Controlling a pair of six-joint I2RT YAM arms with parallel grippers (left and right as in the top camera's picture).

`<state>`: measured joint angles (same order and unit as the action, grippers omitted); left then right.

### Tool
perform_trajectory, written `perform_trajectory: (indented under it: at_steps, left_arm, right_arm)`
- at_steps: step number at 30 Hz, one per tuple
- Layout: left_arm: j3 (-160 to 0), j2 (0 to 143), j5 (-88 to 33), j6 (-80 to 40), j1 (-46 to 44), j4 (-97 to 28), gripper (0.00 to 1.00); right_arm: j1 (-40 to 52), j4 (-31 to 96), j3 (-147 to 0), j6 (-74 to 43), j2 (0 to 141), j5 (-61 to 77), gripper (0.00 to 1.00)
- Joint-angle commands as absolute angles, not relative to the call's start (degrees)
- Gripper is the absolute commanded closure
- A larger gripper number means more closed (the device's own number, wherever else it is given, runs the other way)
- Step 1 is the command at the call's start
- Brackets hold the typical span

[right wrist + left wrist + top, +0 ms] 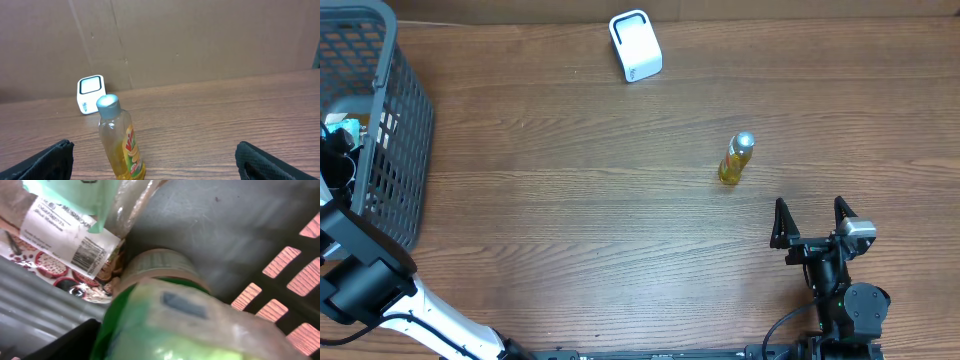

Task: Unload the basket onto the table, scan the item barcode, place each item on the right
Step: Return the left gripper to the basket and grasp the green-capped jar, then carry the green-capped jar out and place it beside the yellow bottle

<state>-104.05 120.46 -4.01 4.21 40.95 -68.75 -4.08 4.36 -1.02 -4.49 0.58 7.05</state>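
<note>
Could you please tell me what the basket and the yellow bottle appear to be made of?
Basket: likely grey moulded plastic with a matte finish, judging by its uniform grid of slots. Bottle: seemingly clear, glossy plastic, since yellow liquid shows through.

The white label [70,237] on a packet [47,262] bears a barcode and a word ending "MUSHROOM"; its small print is blurred. The yellow bottle [122,150] shows a red logo, perhaps "Vim"

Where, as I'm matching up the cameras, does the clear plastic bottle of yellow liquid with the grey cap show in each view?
Overhead: bottle right of centre on the wooden table, ahead of the open right gripper.
Left wrist: not in it.
Right wrist: bottle upright, lower left of centre.
Shared landmark: the white boxy scanner beyond the bottle, in both those views.
</note>
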Motion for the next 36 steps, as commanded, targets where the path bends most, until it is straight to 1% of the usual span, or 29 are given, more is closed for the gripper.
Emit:
perform_trajectory:
  at_steps: [1,2,6,9,17,20,26,34,36]
  left_arm:
    - [-103.20,121.40,-4.49,3.84,40.80,-68.71,0.37]
    - [-103.20,121.40,-4.47,3.84,40.80,-68.73,0.41]
    - [-104.09,121.30,-4.56,3.73,40.86,-69.38,0.44]
    - [-108.36,121.25,-4.54,3.62,40.86,-71.64,0.48]
    - [-134.02,121.14,-5.02,0.38,40.80,-81.23,0.50]
    - [-144.68,121.12,-8.62,-0.49,40.80,-83.70,0.51]
    - [-160.31,121.05,-18.33,-4.36,39.86,-87.83,0.53]
    - [-170.67,121.05,-25.65,-5.41,33.08,-96.53,0.55]
    - [-170.98,120.84,-30.04,-5.41,30.13,-96.82,0.60]
  right_arm:
    - [-3.77,4.19,-0.45,-4.71,0.16,6.50,0.00]
    - [-3.77,4.19,-0.45,-4.71,0.16,6.50,0.00]
    - [-3.77,4.19,-0.45,-4.71,0.16,6.50,0.00]
    - [-3.77,4.19,-0.45,-4.71,0.16,6.50,0.00]
    - [-3.77,4.19,-0.45,-4.71,0.16,6.50,0.00]
    - [-3.77,4.19,-0.45,-4.71,0.16,6.52,0.00]
    - [-3.77,4.19,-0.45,-4.71,0.16,6.50,0.00]
    - [-3.77,4.19,-0.45,-4.71,0.16,6.50,0.00]
    - [-3.77,4.19,-0.45,-4.71,0.16,6.50,0.00]
